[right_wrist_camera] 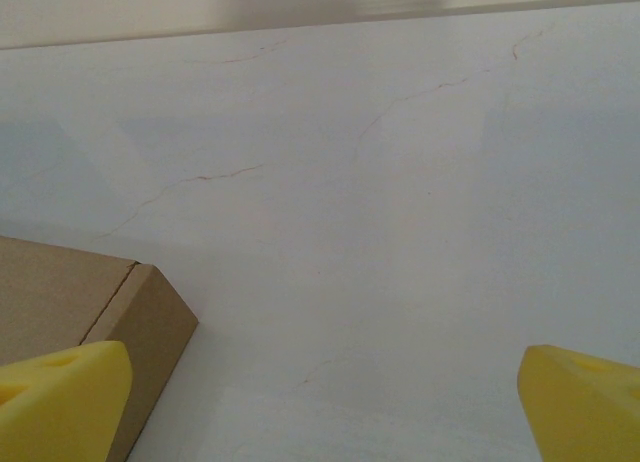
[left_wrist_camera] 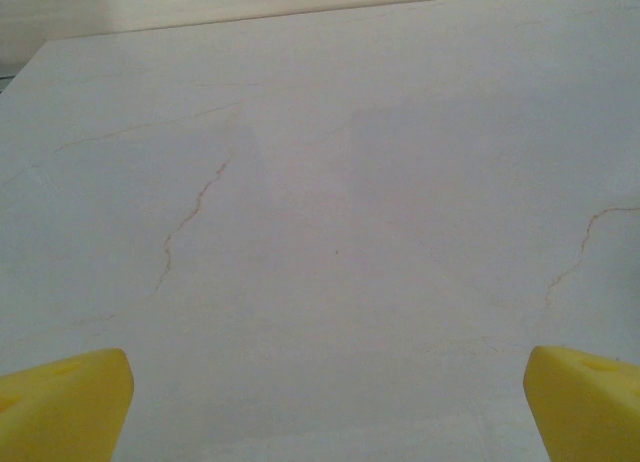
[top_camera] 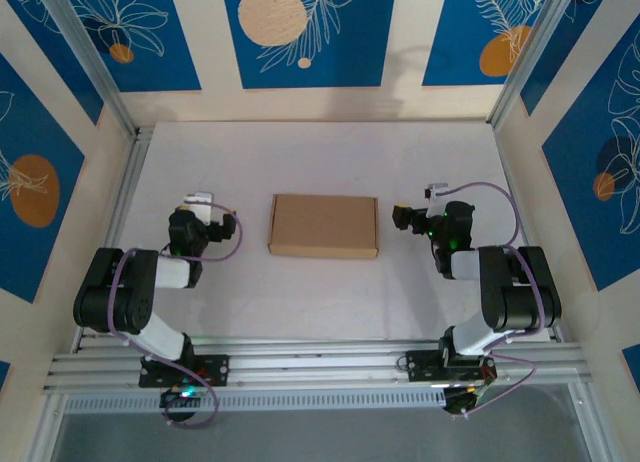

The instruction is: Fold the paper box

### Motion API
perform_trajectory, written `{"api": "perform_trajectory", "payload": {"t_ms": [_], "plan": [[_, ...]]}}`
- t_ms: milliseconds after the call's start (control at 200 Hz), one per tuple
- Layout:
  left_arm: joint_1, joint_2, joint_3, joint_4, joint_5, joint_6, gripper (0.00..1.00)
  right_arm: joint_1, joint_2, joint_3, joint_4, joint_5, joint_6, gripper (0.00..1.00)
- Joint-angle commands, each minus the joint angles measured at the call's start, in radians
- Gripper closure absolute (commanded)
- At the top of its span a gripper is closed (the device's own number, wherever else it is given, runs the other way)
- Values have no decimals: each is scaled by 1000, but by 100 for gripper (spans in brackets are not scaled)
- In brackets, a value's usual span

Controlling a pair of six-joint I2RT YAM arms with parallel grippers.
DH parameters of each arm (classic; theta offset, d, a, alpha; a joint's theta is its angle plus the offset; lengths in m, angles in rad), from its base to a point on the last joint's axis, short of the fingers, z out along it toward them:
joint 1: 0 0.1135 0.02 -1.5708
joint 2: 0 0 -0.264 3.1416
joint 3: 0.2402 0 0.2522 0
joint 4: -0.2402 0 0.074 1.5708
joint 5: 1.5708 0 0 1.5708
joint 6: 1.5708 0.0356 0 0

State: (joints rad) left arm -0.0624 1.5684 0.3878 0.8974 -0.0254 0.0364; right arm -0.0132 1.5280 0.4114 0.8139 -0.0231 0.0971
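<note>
Cardboard, plain brown and matte, forms the paper box, a shallow rectangular mailer lying flat and closed at the middle of the tabletop, between the two arms. The tabletop is a smooth, pale surface crossed by thin, reddish, crack-like veins.

From above, the box's lid shows as one unbroken rectangle, with each arm well off to its own side and not touching it. The right wrist camera adds what the overhead view lacks: a near corner of the box, with a fine dark seam where the top panel meets the sloping side wall. The right tool has its blunt yellow plastic fingers spread wide apart with nothing between them.

The left wrist camera looks over bare veined surface, and the left tool likewise stands wide apart and empty, its yellow fingers at the lower corners.
</note>
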Motion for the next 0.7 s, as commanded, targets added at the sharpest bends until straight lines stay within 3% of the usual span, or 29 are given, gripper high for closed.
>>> {"api": "perform_trajectory", "payload": {"t_ms": [0,695], "plan": [[11,-8,-6,21,28,11,0,-4,-6,3,-1,15,-11,1],[10,-5,4,3,30,13,0,-4,-6,3,-2,14,-11,1]]}}
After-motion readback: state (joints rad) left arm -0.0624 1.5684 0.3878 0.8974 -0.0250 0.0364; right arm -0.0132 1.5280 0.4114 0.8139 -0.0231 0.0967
